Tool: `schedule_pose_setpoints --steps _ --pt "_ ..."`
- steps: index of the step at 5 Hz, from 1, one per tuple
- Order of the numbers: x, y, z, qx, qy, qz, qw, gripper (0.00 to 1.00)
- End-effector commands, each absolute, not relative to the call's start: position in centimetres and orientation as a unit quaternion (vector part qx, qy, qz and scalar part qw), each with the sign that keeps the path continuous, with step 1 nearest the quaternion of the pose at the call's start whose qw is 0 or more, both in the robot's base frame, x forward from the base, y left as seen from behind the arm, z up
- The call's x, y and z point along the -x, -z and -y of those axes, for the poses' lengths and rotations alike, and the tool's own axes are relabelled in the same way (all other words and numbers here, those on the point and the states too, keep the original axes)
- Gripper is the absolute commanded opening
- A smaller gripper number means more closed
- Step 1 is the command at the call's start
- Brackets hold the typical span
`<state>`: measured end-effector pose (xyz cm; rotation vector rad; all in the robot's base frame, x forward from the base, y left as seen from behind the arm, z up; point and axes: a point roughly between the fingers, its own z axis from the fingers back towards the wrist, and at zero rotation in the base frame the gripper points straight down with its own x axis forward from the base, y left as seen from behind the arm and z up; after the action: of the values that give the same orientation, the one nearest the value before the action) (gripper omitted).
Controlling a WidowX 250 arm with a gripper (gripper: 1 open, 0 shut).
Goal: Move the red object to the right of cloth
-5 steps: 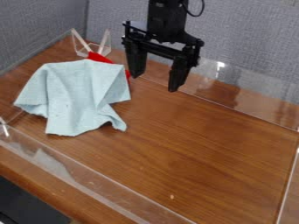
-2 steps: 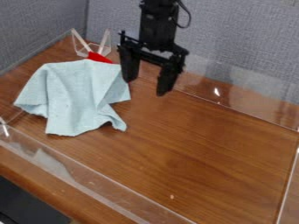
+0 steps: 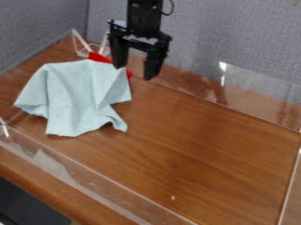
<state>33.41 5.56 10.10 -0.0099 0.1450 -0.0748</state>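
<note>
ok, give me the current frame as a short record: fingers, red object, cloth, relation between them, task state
fingers: open, apart, above the table near the red object; no grip visible
red object: beside the upper edge of the cloth, partly hidden
cloth: pale blue-green, rumpled, on the left of the picture, lying on the wooden table
contact, red object to cloth: cannot tell
task state: red object not yet to the right of the cloth

We seem to be in a robotics lab: a black, jointed metal robot arm (image 3: 141, 25) reaches over a brown wood-grain tabletop (image 3: 194, 145) walled by speckled grey panels (image 3: 235, 39).
</note>
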Motion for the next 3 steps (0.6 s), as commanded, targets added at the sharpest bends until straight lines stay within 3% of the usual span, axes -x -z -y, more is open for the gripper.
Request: schedule_pose_setpoints --steps 1,3 --pt "-34.9 -11.3 -6.2 -0.002 0.038 -0.044 0.998 1.00" --pt "-36.8 -10.0 -7.9 -0.007 0.027 -0.048 0.998 1.00"
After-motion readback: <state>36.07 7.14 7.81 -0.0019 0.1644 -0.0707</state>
